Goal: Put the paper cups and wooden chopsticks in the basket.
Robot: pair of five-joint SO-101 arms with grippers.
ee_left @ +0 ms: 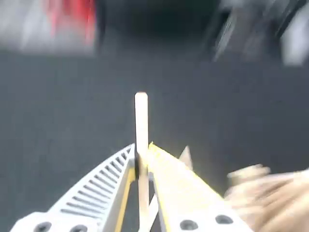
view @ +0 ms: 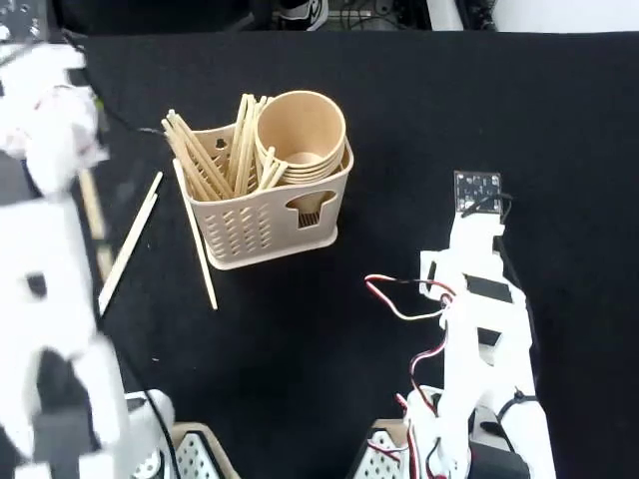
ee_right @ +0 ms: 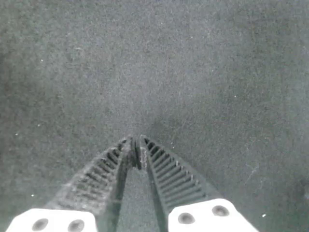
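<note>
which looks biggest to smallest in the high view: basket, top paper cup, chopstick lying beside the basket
1. basket
2. top paper cup
3. chopstick, longer than the cup but far thinner

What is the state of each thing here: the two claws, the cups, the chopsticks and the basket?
Left claw: shut on one chopstick.
Right claw: shut, empty.
Paper cups: stacked, upright in the basket.
Basket: upright on the table.
Bundled chopsticks: standing slanted in the basket.
Three loose chopsticks: lying on the table outside the basket.
</note>
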